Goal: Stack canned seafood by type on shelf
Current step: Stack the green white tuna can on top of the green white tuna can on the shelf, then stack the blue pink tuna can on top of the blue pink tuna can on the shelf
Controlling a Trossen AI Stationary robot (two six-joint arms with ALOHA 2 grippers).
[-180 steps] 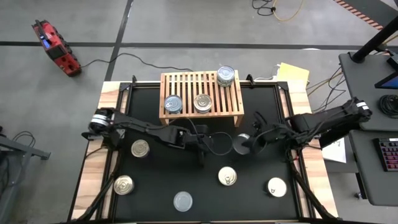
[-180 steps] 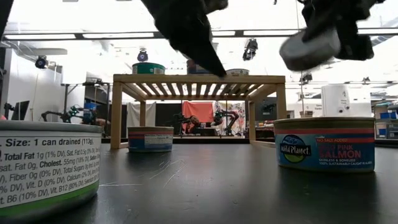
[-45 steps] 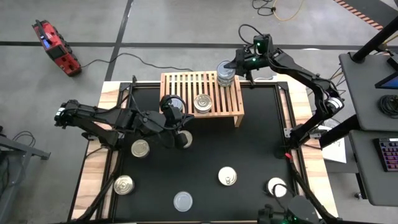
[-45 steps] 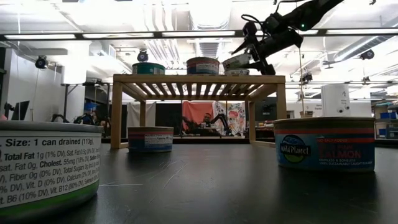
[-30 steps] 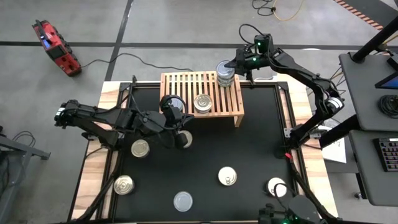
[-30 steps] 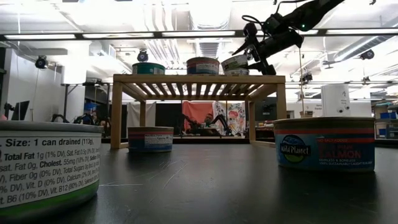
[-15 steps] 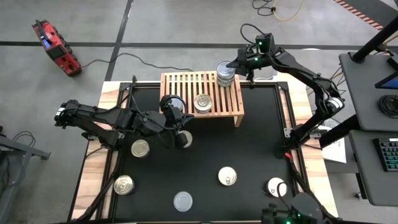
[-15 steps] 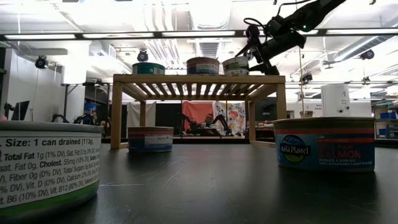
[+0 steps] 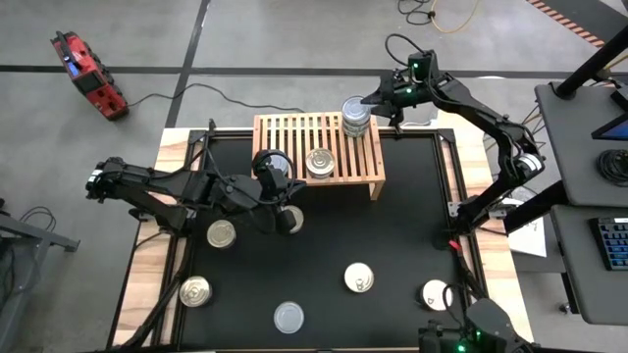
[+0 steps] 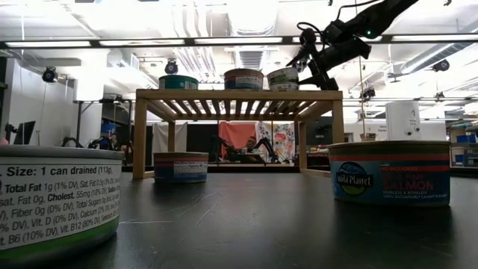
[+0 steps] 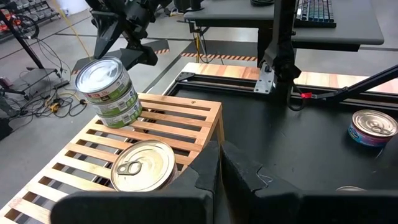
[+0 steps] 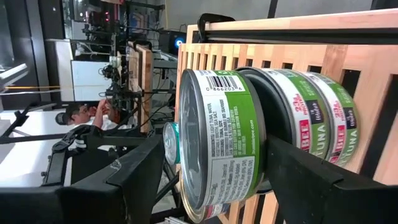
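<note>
The light-wood shelf (image 9: 294,137) stands at the table's far edge. A stack of green-labelled tins (image 9: 355,116) sits on its far right corner. My right gripper (image 9: 379,99) is open and level at that stack. Its fingers flank the top tin (image 12: 217,93), with a gap showing on the lid side. A gold-lidded tin (image 9: 319,162) rests mid-shelf. A teal tin (image 10: 179,82) sits on the shelf's left part. My left gripper (image 11: 216,171) is shut and hovers by the shelf's near left side, touching nothing.
Several loose tins lie on the black mat: one (image 9: 291,218) just in front of the shelf, two on the left (image 9: 221,233) (image 9: 195,291), others toward the near edge (image 9: 288,317) (image 9: 359,277) (image 9: 437,294). The middle of the shelf's far row is bare.
The top tin of the stack was tilted in my right gripper and now sits level on the tins below. The right gripper has drawn back slightly toward the table's right.
</note>
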